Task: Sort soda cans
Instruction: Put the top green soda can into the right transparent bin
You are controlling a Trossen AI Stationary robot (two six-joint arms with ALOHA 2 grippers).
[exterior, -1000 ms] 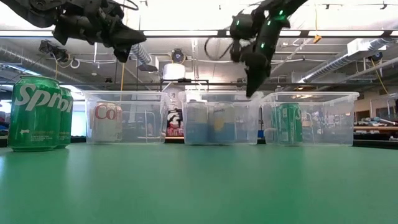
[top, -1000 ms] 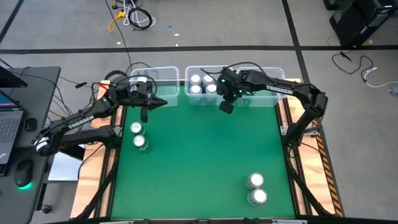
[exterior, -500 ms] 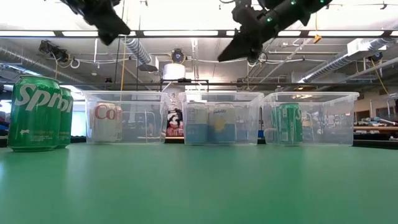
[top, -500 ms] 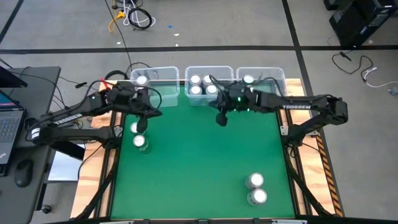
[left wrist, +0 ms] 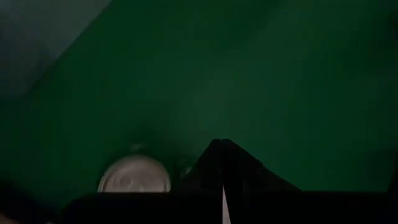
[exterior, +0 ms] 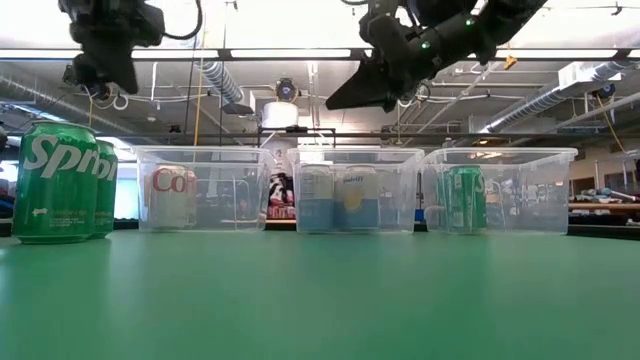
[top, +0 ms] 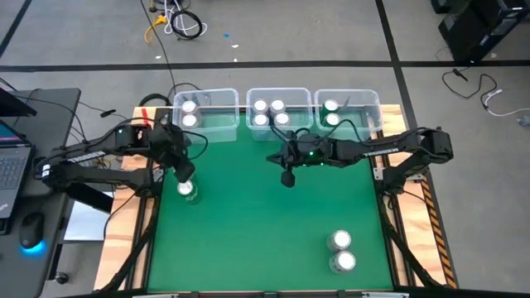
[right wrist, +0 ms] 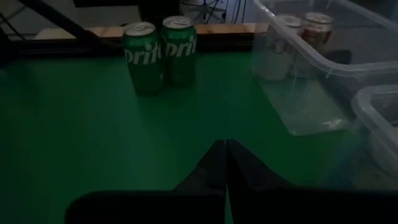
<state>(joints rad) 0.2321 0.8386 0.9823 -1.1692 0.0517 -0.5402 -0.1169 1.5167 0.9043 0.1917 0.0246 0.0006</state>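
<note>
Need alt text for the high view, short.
Overhead shot of a green table with two dark robot arms: the left gripper, shut, hangs over two cans at the left edge, and the right gripper, shut and empty, is near the centre. Three clear bins along the far edge hold cans, and two more cans stand near the front right.
</note>
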